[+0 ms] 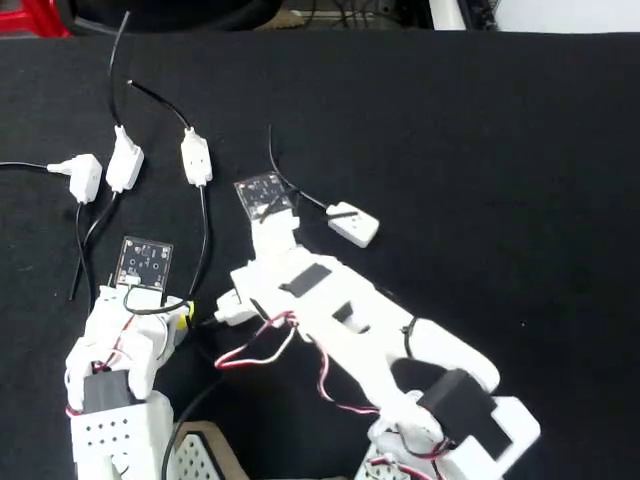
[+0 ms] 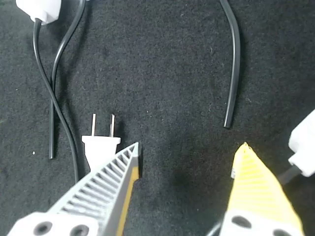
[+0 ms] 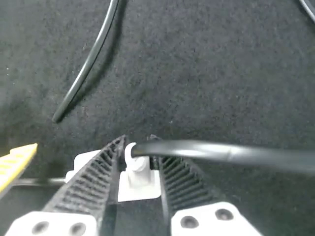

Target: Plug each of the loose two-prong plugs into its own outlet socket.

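My left gripper [image 2: 190, 147] is open just above the black cloth. A white two-prong plug [image 2: 101, 142] lies flat beside its grey finger [image 2: 115, 169], prongs pointing away; nothing is between the fingers. My right gripper [image 3: 138, 140] is shut on another white plug [image 3: 139, 179], whose black cable [image 3: 221, 153] bends off sideways. An outlet socket [image 2: 305, 142] also shows close to the left gripper's yellow finger [image 2: 256, 182]. In the high view both grippers [image 1: 180, 318] [image 1: 228, 308] meet low at the left. Several white outlet sockets [image 1: 195, 160] [image 1: 125, 165] [image 1: 85, 175] [image 1: 352, 225] lie farther back.
Black cables [image 1: 203, 235] run from the sockets towards the arms. A loose cable end [image 2: 231, 73] lies ahead of the left gripper, and two thin cables [image 2: 54, 93] pass beside the flat plug. The black cloth [image 1: 500, 150] stretches away on the right.
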### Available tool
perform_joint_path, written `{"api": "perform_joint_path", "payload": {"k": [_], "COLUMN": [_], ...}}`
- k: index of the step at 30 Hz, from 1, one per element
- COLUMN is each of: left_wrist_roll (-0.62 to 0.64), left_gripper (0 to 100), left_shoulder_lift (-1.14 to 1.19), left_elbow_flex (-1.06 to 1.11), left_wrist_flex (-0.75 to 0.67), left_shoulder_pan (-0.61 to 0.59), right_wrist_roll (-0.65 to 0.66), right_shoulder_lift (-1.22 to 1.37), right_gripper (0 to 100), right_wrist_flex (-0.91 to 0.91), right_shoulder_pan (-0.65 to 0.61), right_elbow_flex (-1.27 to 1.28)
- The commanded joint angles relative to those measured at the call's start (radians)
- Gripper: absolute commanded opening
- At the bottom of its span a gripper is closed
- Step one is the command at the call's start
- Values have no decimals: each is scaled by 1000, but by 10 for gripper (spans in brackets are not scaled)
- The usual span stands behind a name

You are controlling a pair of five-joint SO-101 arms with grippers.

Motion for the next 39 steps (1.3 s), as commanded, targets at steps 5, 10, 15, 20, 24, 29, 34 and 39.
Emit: {"api": "perform_joint_path", "payload": {"k": [5, 10, 15, 20, 24, 29, 34, 39], "left_wrist_roll": [-5, -6, -6, 23, 38, 94, 97, -11], "left_gripper": [296, 296, 296, 277, 241, 251, 251, 251], "left_shoulder_lift": [-8, -8, -8, -8, -8, 9, 180, 586], "left_elbow_flex": [7, 8, 24, 16, 1, -71, -217, -387], "left_wrist_flex": [-2, -2, -29, -34, -107, -153, -74, -74], "left_shoulder_pan": [-13, -5, -2, 56, 147, 260, 398, 484], "right_wrist_roll": [26, 123, 287, 600, 638, 680, 703, 709], "right_shoulder_lift": [36, -45, -211, -328, -360, -348, -344, -340], "right_gripper": [336, 402, 338, 251, 162, 79, 77, 78], "right_wrist_flex": [272, 457, 660, 973, 957, 838, 813, 647], "right_shoulder_pan": [-46, -61, -57, -55, 43, 327, 436, 482], "right_elbow_flex": [-124, -206, -257, -234, -133, -74, -64, -42]}}
